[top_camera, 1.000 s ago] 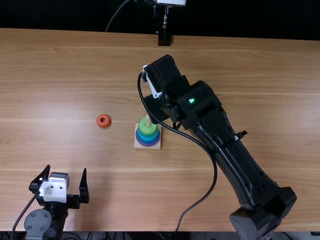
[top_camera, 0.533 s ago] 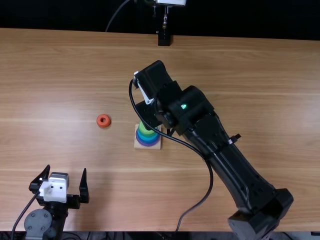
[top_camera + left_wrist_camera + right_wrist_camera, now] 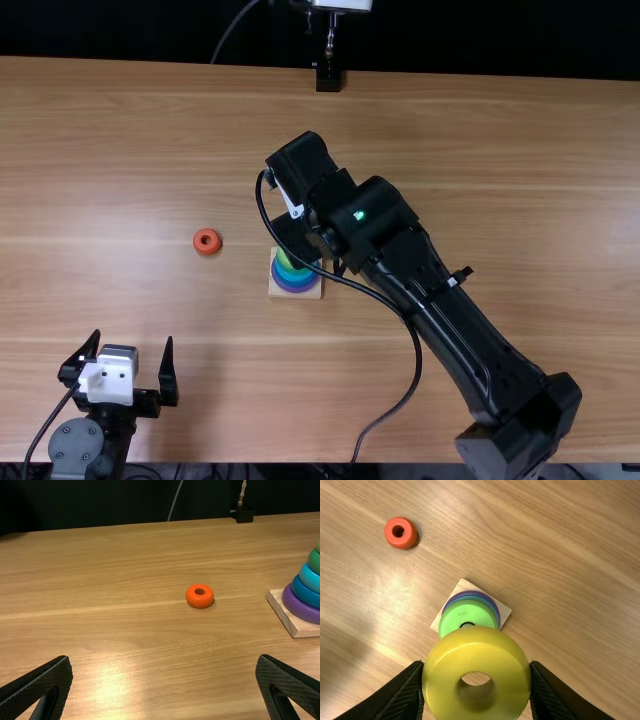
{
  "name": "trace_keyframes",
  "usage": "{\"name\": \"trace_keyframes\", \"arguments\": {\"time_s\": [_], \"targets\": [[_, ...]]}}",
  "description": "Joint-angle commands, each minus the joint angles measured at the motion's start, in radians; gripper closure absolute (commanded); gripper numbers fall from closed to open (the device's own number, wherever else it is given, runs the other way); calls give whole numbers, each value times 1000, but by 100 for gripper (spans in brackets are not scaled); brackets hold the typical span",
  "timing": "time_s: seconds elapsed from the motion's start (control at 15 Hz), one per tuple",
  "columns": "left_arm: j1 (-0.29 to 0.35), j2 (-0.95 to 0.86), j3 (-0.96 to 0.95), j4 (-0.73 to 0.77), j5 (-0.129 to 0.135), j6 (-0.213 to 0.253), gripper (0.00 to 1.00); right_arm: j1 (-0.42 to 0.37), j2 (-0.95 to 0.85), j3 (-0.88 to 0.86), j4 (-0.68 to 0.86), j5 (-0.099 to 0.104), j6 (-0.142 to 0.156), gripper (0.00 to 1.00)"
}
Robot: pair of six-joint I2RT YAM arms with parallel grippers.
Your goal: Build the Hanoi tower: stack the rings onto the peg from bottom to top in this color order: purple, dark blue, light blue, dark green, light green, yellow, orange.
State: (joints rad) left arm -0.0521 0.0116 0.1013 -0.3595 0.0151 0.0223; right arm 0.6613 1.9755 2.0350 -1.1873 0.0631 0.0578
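**Yellow ring (image 3: 476, 650) up next: line up the hole, then lower**

From where I'm standing, the top view puts the tower (image 3: 294, 279) on its square wooden base (image 3: 275, 293) in the middle of the table (image 3: 100, 150). The right arm (image 3: 430, 280) reaches over it from the right and hides its far part. The orange ring (image 3: 207, 241) lies to the left of the tower, well apart from it. Nearer the table's close edge, also left of the tower, the left hand (image 3: 133, 338) is spread wide with nothing in it.

The left wrist view gives me the stack side on: purple ring (image 3: 298, 606) on the base, then dark blue ring (image 3: 305, 593), light blue ring (image 3: 311, 578), dark green ring (image 3: 315, 561) and an edge of the light green ring (image 3: 318, 545). That order looks right, so yellow belongs next.

In the right wrist view, the right hand (image 3: 477, 663) grips the yellow ring by its opposite sides, above the tower and hiding part of it. The peg (image 3: 467, 625) peeks out just past the ring's rim. I can't tell how much height is left between them.

I'd center the hole over the peg first, keep the ring level, then come straight down gently. Going in off center could catch the peg's tip and tilt the ring or nudge the base. I'd let go only once it sits flat on light green, opening both fingers evenly, then lift straight up.
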Motion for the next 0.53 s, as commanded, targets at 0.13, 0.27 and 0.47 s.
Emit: {"name": "trace_keyframes", "arguments": {"time_s": [0.13,0.27,0.47], "targets": [[8,-12,-101,-86,16,9,0,17,-38,-2,6,-2,5,100],[8,-12,-101,-86,16,9,0,31,-37,2,6,-2,5,100],[8,-12,-101,-86,16,9,0,34,-32,5,8,-2,5,100]]}}
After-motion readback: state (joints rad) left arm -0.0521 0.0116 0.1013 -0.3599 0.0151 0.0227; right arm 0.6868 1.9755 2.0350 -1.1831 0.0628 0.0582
